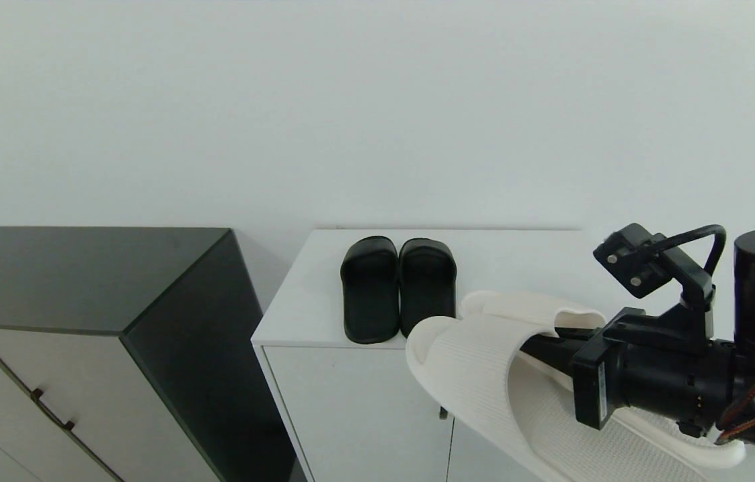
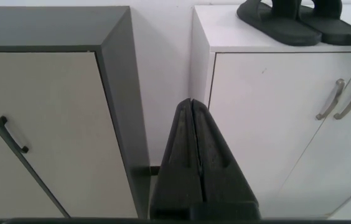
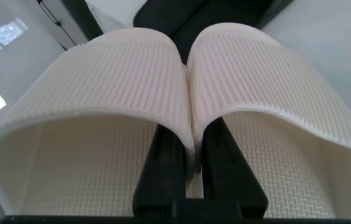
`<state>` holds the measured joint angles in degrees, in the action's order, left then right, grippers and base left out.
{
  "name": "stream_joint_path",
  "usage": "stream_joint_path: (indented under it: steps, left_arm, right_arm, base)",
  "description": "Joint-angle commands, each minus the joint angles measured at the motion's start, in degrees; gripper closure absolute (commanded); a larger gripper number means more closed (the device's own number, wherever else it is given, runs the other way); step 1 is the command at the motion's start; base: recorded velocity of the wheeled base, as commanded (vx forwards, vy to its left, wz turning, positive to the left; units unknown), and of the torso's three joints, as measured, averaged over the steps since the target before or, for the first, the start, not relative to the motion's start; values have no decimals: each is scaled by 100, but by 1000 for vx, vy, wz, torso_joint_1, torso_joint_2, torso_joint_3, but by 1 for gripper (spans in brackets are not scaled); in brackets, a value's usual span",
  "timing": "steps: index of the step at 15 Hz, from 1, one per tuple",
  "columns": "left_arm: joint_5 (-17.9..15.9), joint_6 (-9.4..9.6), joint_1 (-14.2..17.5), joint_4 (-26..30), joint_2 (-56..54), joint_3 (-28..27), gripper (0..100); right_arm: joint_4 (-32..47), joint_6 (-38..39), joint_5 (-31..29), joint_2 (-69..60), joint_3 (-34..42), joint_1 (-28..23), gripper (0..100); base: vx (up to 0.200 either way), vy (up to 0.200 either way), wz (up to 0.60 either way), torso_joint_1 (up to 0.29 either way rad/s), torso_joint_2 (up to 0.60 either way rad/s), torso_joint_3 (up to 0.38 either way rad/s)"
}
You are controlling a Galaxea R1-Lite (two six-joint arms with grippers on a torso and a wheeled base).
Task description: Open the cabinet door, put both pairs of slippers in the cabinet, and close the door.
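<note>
R gripper (image 3: 191, 163) clamps the white slippers (image 1: 484, 375), toes aimed at the white cabinet (image 1: 351, 415) w/ black slippers (image 1: 397, 288) on top, but its doors are closed, so the empty, pinched-together L gripper (image 2: 195, 143), facing the cabinet's left front edge, is prob best for the handles (image 2: 340, 99).

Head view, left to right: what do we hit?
dark cabinet → black slippers → white slippers. The white cabinet spans under both pairs, so it is left out of the order.
</note>
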<state>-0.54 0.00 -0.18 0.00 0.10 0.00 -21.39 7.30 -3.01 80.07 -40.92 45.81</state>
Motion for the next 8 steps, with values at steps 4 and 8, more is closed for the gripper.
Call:
stream_joint_path:
  steps: [4,8]
  left_arm:
    - [-8,9,1,0,-1,0,100]
    - [-8,9,1,0,-1,0,100]
  right_arm:
    - [-58,-62,178,-211,216,42,100]
    - [-58,-203,187,-272,304,33,100]
  base:
    - [-200,0,0,7,4,4]
    - [-100,0,0,-4,-1,2]
